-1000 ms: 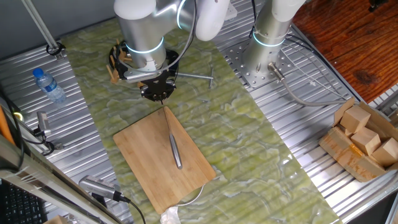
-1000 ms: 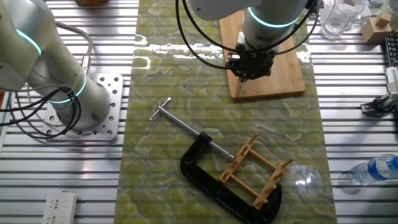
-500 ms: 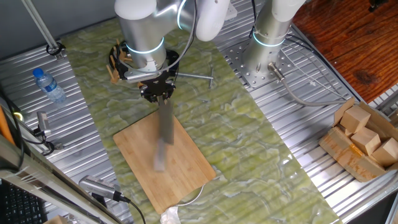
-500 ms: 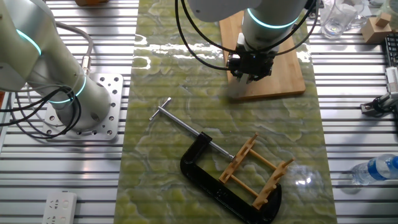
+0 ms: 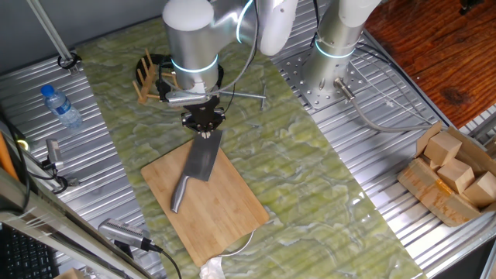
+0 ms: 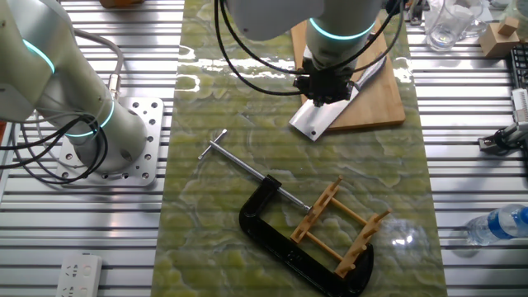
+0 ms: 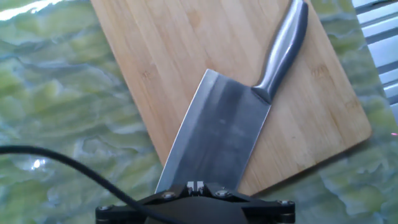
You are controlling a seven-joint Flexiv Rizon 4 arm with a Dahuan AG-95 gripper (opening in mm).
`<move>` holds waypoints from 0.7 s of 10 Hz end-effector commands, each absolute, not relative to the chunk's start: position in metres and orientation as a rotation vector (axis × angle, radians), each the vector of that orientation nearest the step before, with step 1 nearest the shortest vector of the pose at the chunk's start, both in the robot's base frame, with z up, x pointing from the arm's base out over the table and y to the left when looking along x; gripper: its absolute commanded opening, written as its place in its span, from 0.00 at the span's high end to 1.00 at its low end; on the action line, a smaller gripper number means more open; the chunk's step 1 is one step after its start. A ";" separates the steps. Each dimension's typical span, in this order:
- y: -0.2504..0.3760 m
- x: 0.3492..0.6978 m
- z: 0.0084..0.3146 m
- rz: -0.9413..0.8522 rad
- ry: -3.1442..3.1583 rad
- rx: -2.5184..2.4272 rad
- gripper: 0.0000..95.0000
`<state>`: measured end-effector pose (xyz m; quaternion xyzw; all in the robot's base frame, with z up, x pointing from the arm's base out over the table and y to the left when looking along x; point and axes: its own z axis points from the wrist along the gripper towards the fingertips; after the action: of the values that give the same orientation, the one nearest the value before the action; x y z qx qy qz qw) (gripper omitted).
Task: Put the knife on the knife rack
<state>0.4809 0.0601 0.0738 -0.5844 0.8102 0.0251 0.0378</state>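
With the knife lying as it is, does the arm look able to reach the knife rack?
Probably yes: the knife lies free below the claw, and open mat lies between it and the knife rack, though a black clamp surrounds it.

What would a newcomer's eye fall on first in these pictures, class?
First, the knife, a broad steel cleaver lying free below the gripper and flat on the bamboo cutting board. Next, on the green mat beyond the board, the small wooden knife rack sitting inside a big black C-clamp.
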 end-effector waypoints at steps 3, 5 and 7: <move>0.046 0.485 0.062 0.212 2.576 -1.695 1.00; 0.043 0.487 0.059 0.252 2.614 -1.661 1.00; 0.039 0.493 0.055 0.286 2.611 -1.667 0.80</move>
<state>0.4918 0.0385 0.0560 -0.5339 0.8407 0.0896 0.0146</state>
